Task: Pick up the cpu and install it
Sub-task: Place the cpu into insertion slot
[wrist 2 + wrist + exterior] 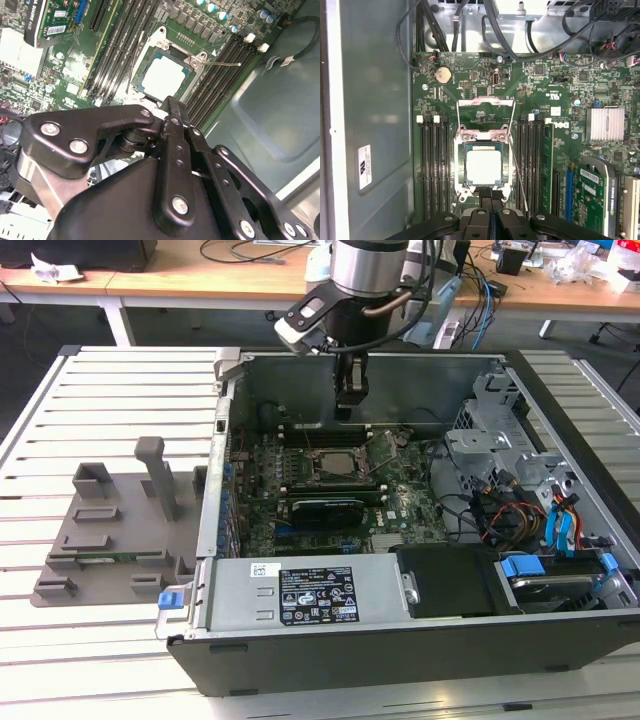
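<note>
My hand (492, 191) hangs inside open case (420, 380), fingers (486, 199) pressed together, holding nothing. Cpu (484, 167) lies flat in socket (461, 150), below, just ahead of fingertips; frame (486, 101) flipped open beyond

Tabletop (110, 380): pale, slatted. Carries one open computer case (400, 655) toward the exterior view's right, and one grey fixture plate (130, 525) with raised blocks, just beside the case on its left.
</note>
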Robot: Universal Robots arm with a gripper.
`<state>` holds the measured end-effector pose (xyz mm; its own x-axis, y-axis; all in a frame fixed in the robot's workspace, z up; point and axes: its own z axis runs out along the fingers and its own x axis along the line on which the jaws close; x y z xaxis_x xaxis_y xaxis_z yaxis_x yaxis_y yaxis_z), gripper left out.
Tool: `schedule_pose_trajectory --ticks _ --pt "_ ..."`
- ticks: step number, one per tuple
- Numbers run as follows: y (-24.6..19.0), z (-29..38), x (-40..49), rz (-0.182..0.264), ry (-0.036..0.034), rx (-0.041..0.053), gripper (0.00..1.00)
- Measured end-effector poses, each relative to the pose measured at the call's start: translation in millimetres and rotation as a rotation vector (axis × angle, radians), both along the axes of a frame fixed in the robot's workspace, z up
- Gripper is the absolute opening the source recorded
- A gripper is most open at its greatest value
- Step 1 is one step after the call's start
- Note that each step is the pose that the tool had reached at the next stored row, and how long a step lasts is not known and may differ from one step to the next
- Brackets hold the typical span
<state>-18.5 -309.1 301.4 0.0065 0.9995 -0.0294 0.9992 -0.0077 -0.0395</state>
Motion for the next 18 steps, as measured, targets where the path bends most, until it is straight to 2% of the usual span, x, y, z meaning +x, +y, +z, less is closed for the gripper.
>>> schedule_pose_trajectory --ticks 1,4,12,18 --pt "0.0 1.5 0.0 0.0 0.0 0.0 0.11" --pt "0.0 14.1 0.0 0.0 -0.0001 0.0001 0.11" --pt "0.0 33.3 0.0 0.0 -0.0001 0.0004 0.11" --pt "0.0 33.4 0.0 0.0 0.0 0.0012 0.11"
